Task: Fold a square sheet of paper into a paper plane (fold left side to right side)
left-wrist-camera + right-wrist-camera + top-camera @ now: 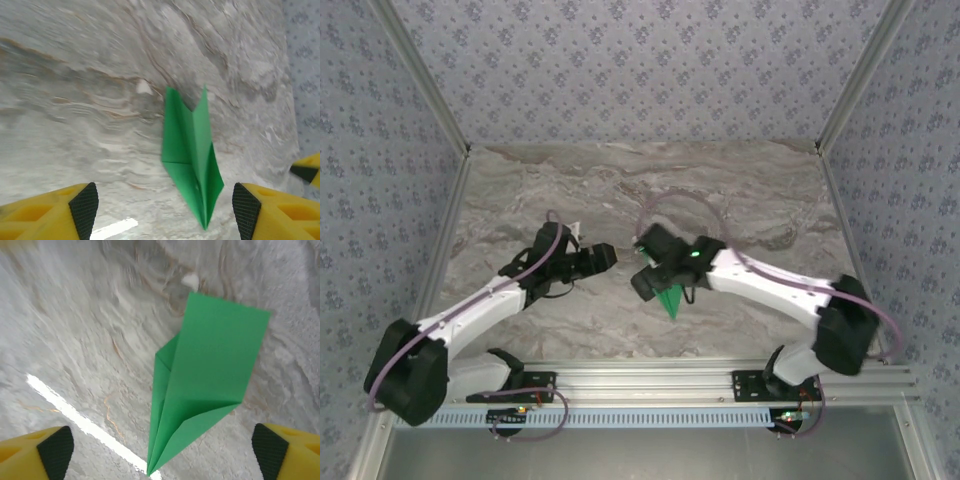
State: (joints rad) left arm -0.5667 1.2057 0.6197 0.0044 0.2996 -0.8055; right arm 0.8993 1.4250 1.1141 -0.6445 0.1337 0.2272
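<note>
Your main risk sits closest to you. The plane [672, 300] lies on the table [620, 180] with its nose toward the arm bases, and nothing pins it. It is light paper on smooth stone, so I judge that any brush from a finger would skid or spin it.

The right pincer [162, 455] hangs over it with its fingers spread wide and gripping nothing. In its wrist view the nose lies about midway between the two black pads [56, 450], and the body runs away from them. If you lower that arm from here, a pad could land on a wing and flatten or reopen the creases.

The left pincer [165, 215] is also spread and empty. It stands just left of the plane and clear of it. In its wrist view the plane lies ahead and right of centre, nose toward the fingers.

Farther out, the tail ends stand up in a shallow V. The folds look springy and may open. The two pincers are near each other, so moving both at once risks a knock.
</note>
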